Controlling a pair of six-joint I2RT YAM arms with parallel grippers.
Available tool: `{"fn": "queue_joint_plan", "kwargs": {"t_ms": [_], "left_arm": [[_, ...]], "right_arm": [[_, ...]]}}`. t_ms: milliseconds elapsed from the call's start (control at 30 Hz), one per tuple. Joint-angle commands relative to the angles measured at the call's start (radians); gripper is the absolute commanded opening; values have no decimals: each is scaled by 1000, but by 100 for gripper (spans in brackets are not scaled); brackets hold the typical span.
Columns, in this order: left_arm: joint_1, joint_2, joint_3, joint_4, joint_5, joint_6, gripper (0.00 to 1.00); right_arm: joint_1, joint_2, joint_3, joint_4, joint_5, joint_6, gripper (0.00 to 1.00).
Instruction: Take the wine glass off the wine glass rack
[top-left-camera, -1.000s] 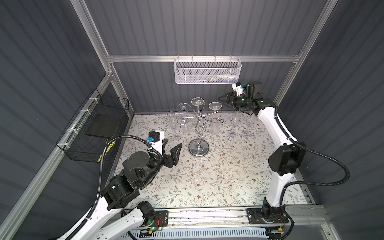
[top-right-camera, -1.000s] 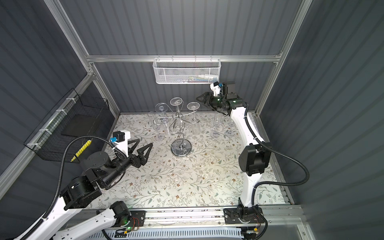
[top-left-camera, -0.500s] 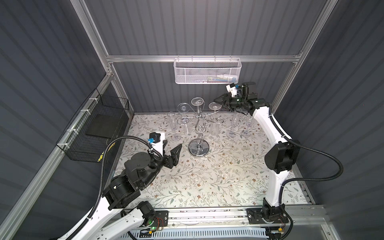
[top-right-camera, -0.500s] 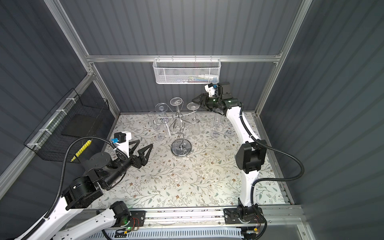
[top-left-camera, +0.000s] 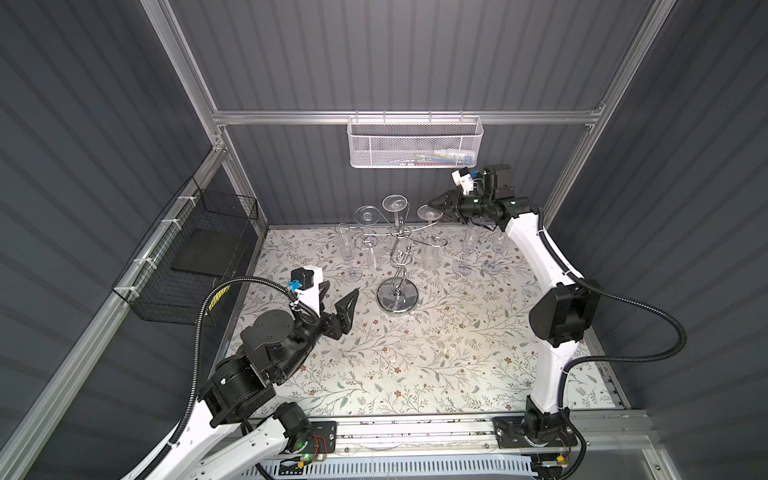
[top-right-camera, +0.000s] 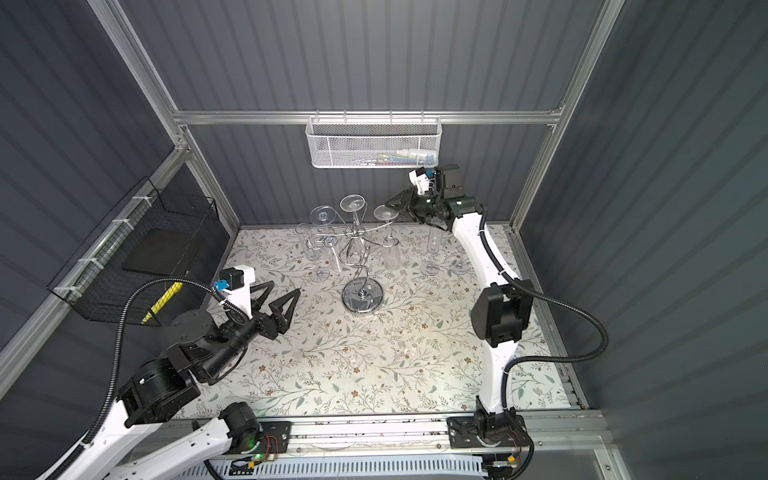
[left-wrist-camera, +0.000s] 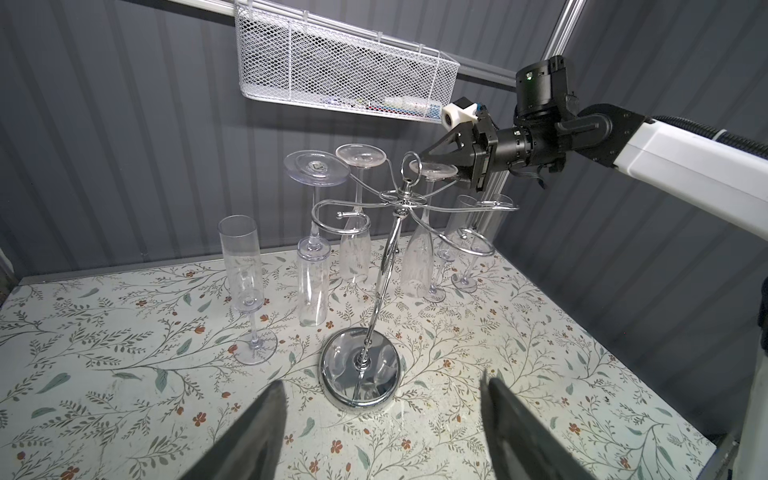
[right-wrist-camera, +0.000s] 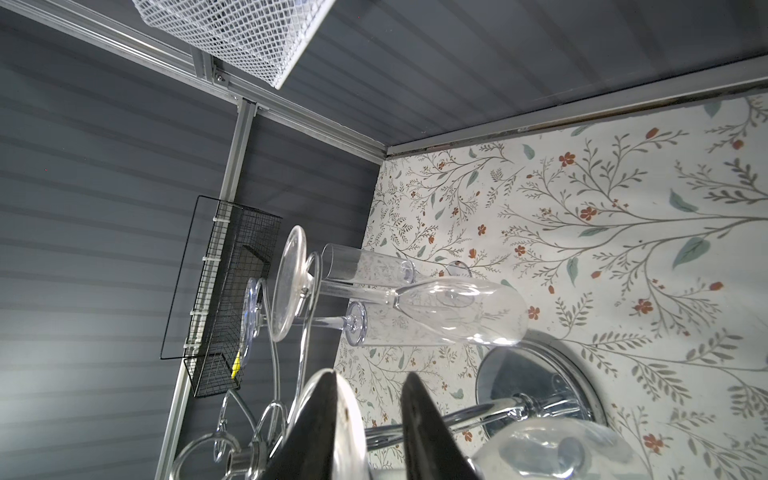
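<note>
Whereas 1 second ago the right pincer (top-left-camera: 436, 204) stood clear to the right of the wine glass rack (left-wrist-camera: 360, 380) with its jaws wider, it is now entered at the rack's right-hand arm. Its jaws are narrowed above and below the foot disc of the wine glass (left-wrist-camera: 419, 253) hanging there upside down; whether they already bear on the foot cannot be told. Reading: grasp in progress, removal not begun. The glass remains hooked on its arm with the stem in the wire loop, so it probably needs sliding outward along the arm before it comes free, with care not to drag the light rack. Left pincer (top-left-camera: 340, 289): unchanged, jaws wide apart, empty, hovering over the table (top-left-camera: 436, 365) near the rack's mirrored base. Rack contents: 3 glasses hanging inverted, the other arms vacant. Table: 3 flutes (left-wrist-camera: 245, 266) standing upright, 1 to the left of the rack and 2 to its right, under the right arm. White mesh basket (top-left-camera: 415, 145), hung on the rear rail (top-left-camera: 291, 117): several small items including a pale tube, too small to name. Black wire basket (top-left-camera: 195, 257), mounted at the left side: 1 dark flat pad (top-left-camera: 205, 249) and 1 yellow object (top-right-camera: 164, 299), kind not legible.
</note>
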Motion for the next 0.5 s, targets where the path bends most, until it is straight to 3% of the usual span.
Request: {"fn": "queue_joint_plan", "kwargs": {"t_ms": [0,200,467], "left_arm": [[5,-8,-6,-9,-12,-6,75],[6,-13,-8,-20,-14,-9,75],[5,-9,-5,-23,-16,-8,75]], "right_arm": [[1,-9,15,-18,-16,-18,27],[1,-17,5,-15,-12,-25,24],[1,-20,3,-5,-12,-15,12]]}}
